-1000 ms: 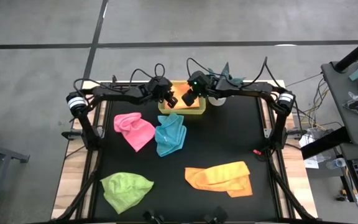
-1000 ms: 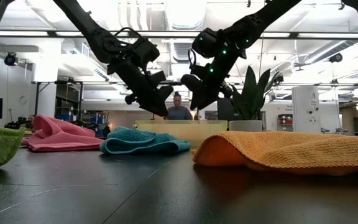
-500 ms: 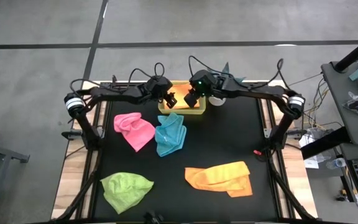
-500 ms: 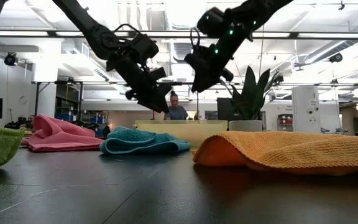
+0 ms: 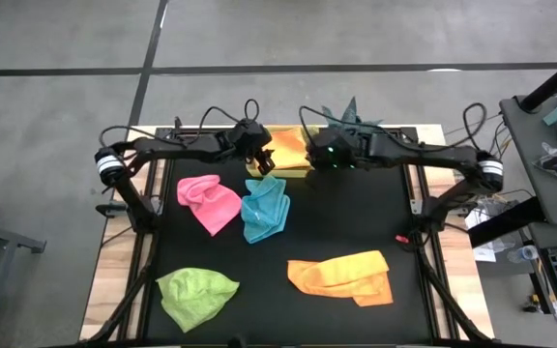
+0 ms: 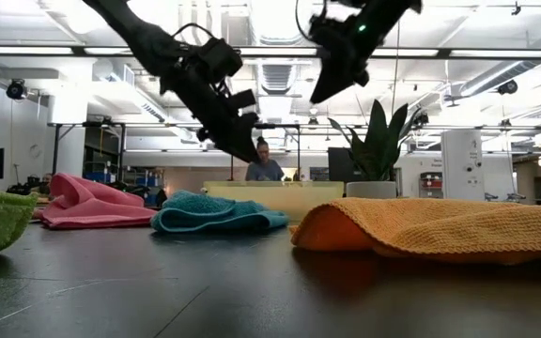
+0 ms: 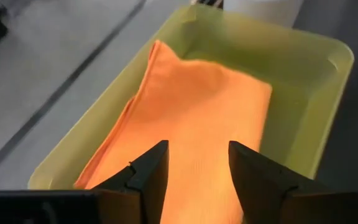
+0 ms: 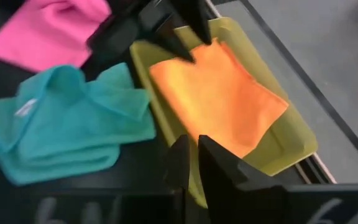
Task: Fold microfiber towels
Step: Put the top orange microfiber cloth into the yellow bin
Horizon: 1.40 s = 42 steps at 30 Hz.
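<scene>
- The folded orange microfiber towel [image 7: 191, 118] lies flat in the yellow translucent plastic tray [image 7: 316, 93]; the left gripper [image 7: 194, 165], fingers parted and empty, hovers just above it (a dip could ruffle it).
- The right gripper [image 8: 191, 165], fingers nearly closed and empty, could clip the tray's rim.

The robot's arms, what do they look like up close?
Both are slim black jointed arms with loose black cables looping off them and a white band at each elbow. The left gripper ends in two dark pointed fingers; the right gripper looks alike, with a small green light near its wrist.
</scene>
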Available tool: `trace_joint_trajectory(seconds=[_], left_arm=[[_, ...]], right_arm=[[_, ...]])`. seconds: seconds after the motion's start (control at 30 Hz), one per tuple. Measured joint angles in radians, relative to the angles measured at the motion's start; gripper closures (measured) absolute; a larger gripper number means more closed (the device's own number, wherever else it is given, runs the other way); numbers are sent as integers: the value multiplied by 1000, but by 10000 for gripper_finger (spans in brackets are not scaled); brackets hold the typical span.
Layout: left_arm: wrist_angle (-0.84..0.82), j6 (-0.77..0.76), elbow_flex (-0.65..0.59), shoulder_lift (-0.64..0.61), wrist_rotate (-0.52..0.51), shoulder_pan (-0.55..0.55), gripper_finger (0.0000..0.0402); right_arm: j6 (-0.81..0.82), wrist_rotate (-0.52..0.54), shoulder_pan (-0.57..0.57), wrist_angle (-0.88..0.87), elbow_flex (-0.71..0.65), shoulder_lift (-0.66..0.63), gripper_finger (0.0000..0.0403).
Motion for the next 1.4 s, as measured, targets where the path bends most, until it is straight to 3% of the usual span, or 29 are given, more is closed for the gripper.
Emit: trace_joint_trajectory(seconds=[0.17,0.4,0.67,0.9,1.4], left_arm=[[-262,76,138,-3,6,3,301],[-327,228,305,72,108,20,393],[-415,251,513,293,166,49,400],[-566,250,722,497,165,54,401],[-592,170,752,587,160,55,402]], right_arm=[[-14,1,53,8,-94,-124,393],[-50,1,94,130,-281,-280,394],[-78,-3,103,282,-470,-405,394],[-91,-3,103,300,-520,-440,394],[-125,-2,103,300,-531,-433,394]])
